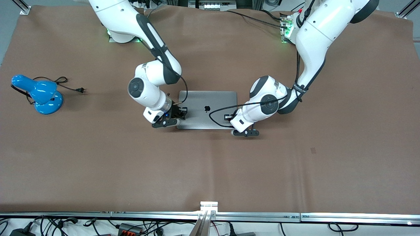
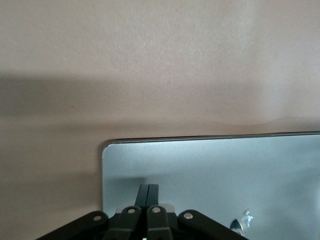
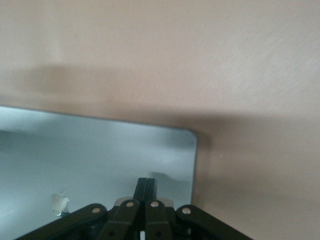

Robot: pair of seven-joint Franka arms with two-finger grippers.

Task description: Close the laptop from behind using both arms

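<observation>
Silver lid of laptop (image 1: 207,109) lies flat mid-table, logo up, looks shut. Left gripper (image 2: 148,192) just above lid corner at left arm's end, fingers pressed together; right gripper (image 3: 146,186) likewise just above the corner at right arm's end. Closing step seems finished; next call: lift both straight up, no dragging.

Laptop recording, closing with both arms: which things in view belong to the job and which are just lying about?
Belonging to the job:
laptop, lid down, logo up
left gripper, shut, fingertips just above the lid near a corner
right gripper, shut, fingertips just above the lid near the other corner

Lying about:
blue desk lamp, toward the right arm's end of the table
</observation>
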